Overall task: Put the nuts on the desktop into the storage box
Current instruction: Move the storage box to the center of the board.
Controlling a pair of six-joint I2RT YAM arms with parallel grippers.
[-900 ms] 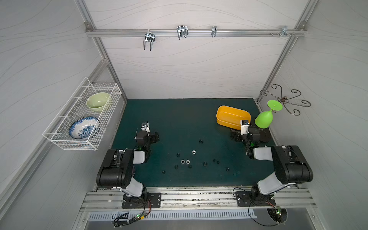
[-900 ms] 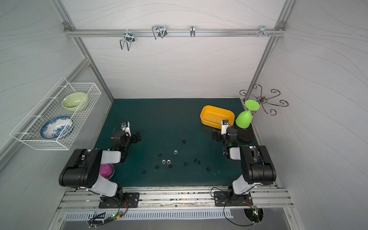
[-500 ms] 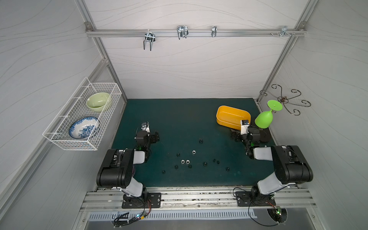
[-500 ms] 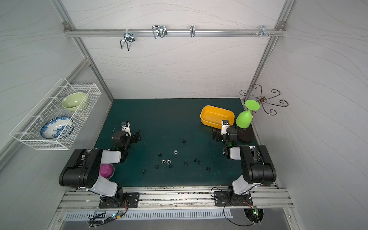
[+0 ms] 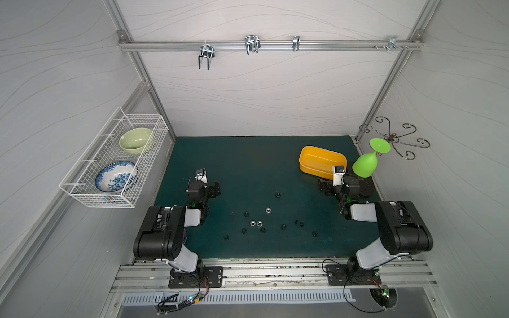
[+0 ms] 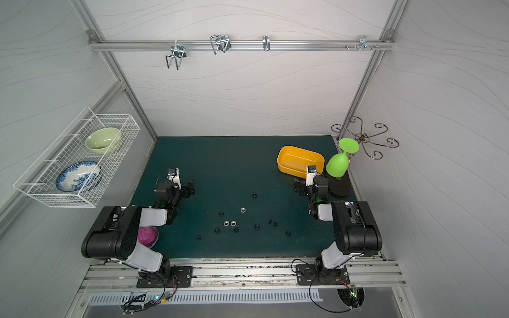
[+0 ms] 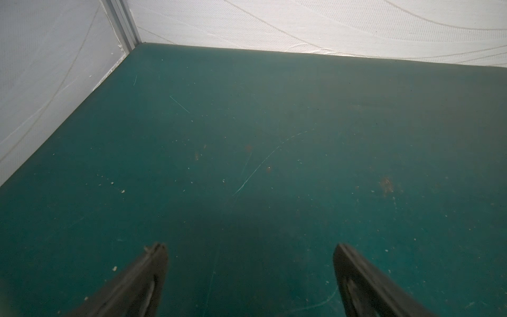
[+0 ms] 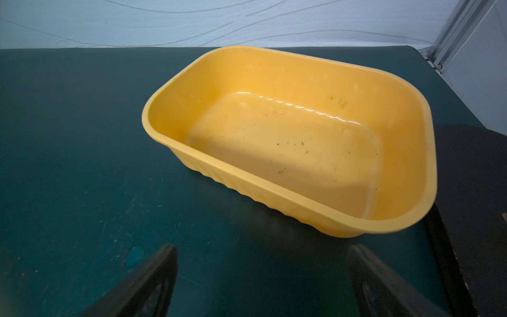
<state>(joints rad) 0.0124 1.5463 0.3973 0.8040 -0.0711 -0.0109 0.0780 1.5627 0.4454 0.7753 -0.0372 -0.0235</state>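
Evidently the left gripper (image 7: 249,247) and right gripper (image 8: 263,251) gaped wide, holding nothing; nuts (image 5: 259,223) lay lower centre, storage box (image 5: 316,159) upper right.

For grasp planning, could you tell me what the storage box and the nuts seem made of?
The storage box looks like semi-gloss yellow plastic: ribbed wall, rolled rim, soft highlights on its floor. The nuts look metal: three shine silver, the rest look black, perhaps coated; too small to tell.

My left arm (image 6: 115,236) covers most of some magenta thing (image 6: 150,235); the nuts (image 5: 259,223) are too tiny to count reliably, and wrist views crop the blurry fingers (image 7: 142,282).
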